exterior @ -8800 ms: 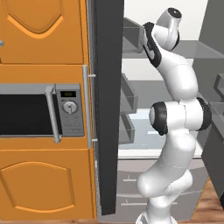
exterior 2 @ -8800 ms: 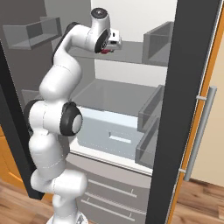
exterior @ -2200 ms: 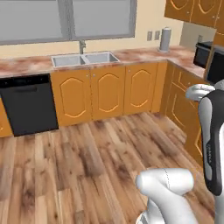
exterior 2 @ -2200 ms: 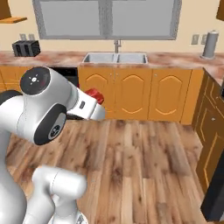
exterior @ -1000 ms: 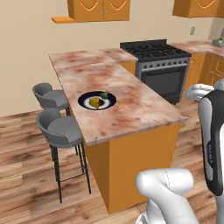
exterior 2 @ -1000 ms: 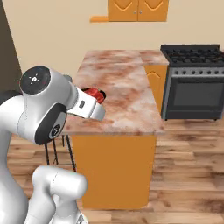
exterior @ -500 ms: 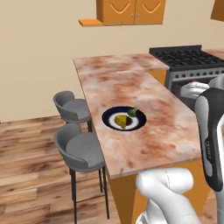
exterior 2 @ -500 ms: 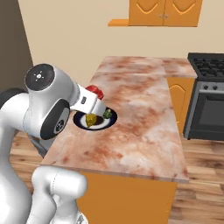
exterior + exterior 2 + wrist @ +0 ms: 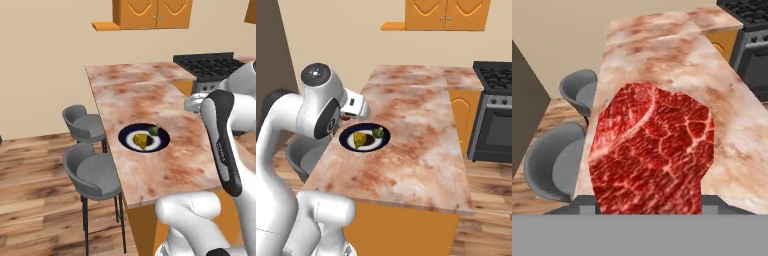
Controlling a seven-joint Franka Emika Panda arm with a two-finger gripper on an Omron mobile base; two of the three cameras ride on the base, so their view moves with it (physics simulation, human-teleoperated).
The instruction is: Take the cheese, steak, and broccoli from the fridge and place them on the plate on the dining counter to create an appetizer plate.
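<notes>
In the hand view the steak [image 9: 652, 150] covers the centre of the frame, so you cannot see the fingertips behind it, and its lower edge is cut by the bottom band. In the right base view the hand [image 9: 346, 116] sits tucked behind the arm's white casing at the left; you see just a sliver of red there. The tabletop [image 9: 165, 165] runs behind the arm at the right of the left base view.

A plain beige wall [image 9: 45, 65] carries orange wooden upper cabinets [image 9: 152, 13]. Below the cabinets, two grey cushioned bar stools [image 9: 92, 172] stand on wood-plank flooring [image 9: 30, 200]; a black gas stove [image 9: 495, 107] sits to their right.
</notes>
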